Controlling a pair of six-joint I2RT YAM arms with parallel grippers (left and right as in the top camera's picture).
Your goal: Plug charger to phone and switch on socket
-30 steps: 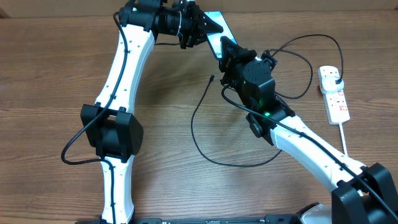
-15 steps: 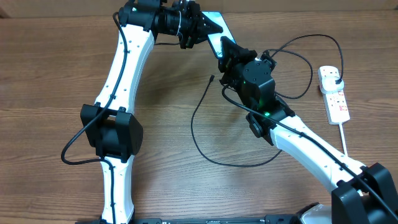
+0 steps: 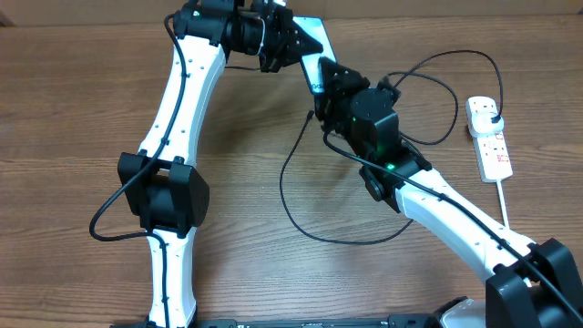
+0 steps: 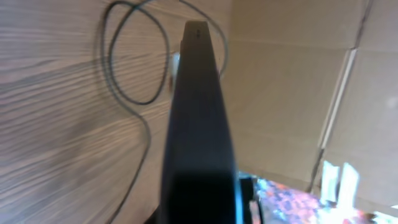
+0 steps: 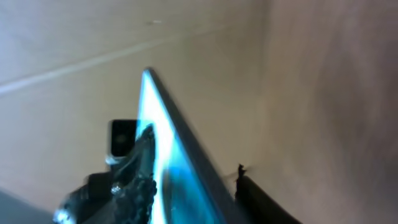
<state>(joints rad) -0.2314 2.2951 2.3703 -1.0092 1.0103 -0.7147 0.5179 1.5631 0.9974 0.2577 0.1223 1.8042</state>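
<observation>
Left claw [image 3: 290,46] clamps the phone [image 4: 199,124] up on edge for plugging the charger [image 3: 281,178] in, right claw's [image 3: 328,77] grip I can't tell.

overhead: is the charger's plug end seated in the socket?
Yes, the charger has its white plug sitting in the outlet at the far end of the white socket.

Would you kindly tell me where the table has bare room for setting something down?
Free: the table left of the left arm, and the front strip between it and the right arm, below the charger loop. Crowded: around the phone, and the cable run toward the socket.
</observation>
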